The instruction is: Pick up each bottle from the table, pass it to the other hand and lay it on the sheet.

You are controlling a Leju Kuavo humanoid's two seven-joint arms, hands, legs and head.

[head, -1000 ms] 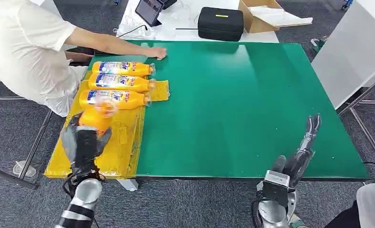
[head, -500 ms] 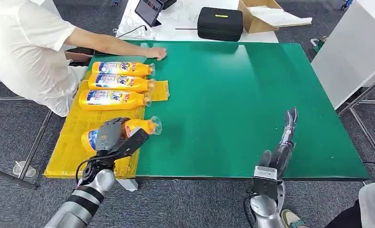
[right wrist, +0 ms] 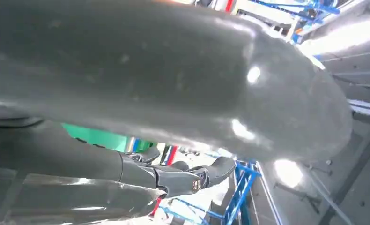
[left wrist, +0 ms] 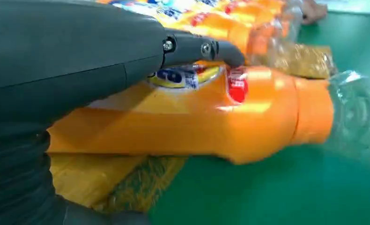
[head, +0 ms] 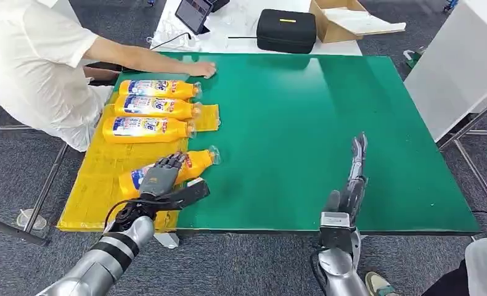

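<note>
An orange bottle [head: 188, 165] with a clear cap lies on its side at the near right edge of the yellow sheet [head: 105, 179], its neck out over the green table [head: 327, 111]. My left hand [head: 161, 180] is letting go of it, fingers [left wrist: 197, 48] draped over the label and the thumb stretched along the table below it. Close up, the same orange bottle [left wrist: 248, 112] rests across sheet and table. Three more orange bottles [head: 158, 106] lie side by side further back on the sheet. My right hand [head: 354, 176] stands above the table's front edge, fingers straight, holding nothing.
A person in a white top stands at the left with a hand [head: 201, 69] flat on the table's far left corner. Behind the table are a black case [head: 286, 29], a cardboard box [head: 346, 18] and a tablet [head: 193, 13]. A white cabinet [head: 457, 61] stands at the right.
My left hand has swung the bottle from upright down onto the sheet's near edge and slid it slightly right. My right hand has drifted left and forward, fingers still straight.
</note>
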